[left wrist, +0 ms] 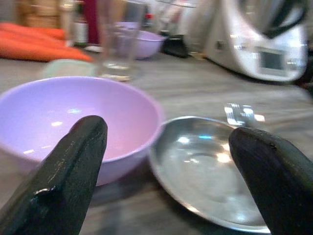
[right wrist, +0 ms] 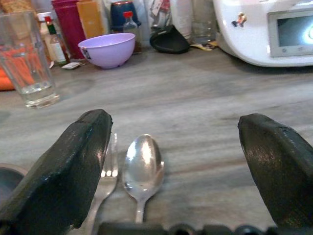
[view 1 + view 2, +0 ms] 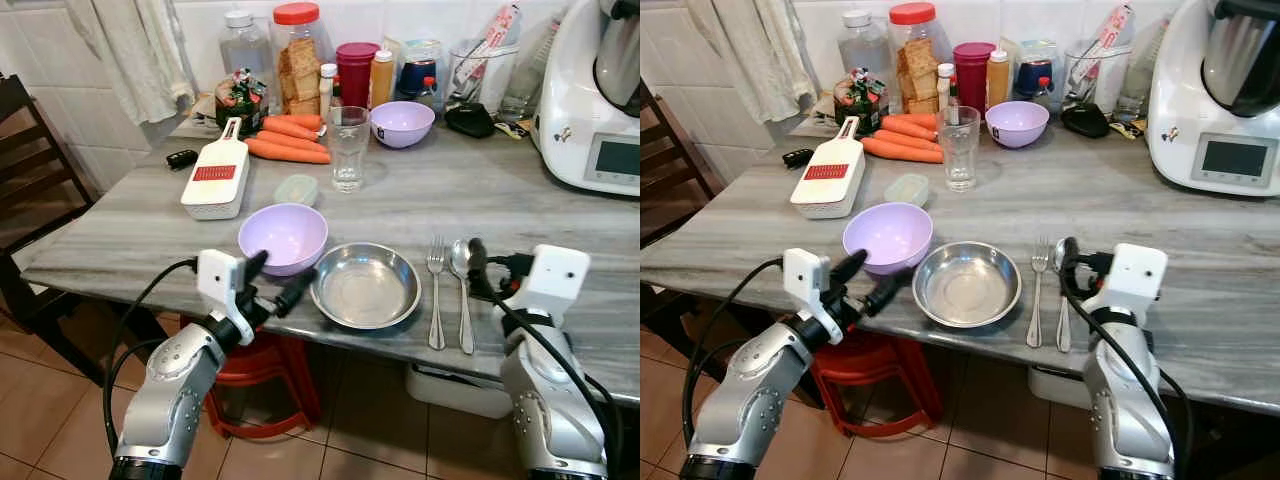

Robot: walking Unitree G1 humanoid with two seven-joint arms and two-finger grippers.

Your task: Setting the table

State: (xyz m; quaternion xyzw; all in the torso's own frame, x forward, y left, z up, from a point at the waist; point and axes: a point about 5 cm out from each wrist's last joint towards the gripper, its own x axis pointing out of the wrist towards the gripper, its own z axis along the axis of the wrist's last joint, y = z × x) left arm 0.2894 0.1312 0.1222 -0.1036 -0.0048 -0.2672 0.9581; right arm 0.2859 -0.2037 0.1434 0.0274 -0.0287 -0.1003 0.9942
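A: What sits at the left of the grey wood-grain table (image 3: 500, 190)?

B: A white box grater with a red label (image 3: 216, 178), well in from the edge, with a row of orange carrots (image 3: 288, 140) behind it. Nearer the front, the left gripper (image 3: 273, 281) hovers at the front edge, its two black fingers (image 1: 68, 171) spread apart and holding nothing. They point at the near lilac plastic bowl (image 3: 283, 236).

A: And that bowl's neighbour?

B: A round stainless steel dish (image 3: 366, 286) just beside it on the right, their rims touching or nearly so. The dish's front rim lies close to the table's front edge. Behind them stand a small pale green lidded tub (image 3: 296, 189) and a clear drinking glass (image 3: 348, 148), then a second lilac bowl (image 3: 402, 123) near the jars at the back.

A: The cutlery?

B: A steel fork (image 3: 436, 291) and steel spoon (image 3: 461, 290) lie side by side right of the dish, handles towards the front edge. The right gripper (image 2: 173, 166) is at that edge, released, its fingers wide either side of the spoon's bowl without touching it.

A: Open room?

B: A bare stretch of table runs from the cutlery back to the white kitchen machine (image 3: 590, 95) at the far right.
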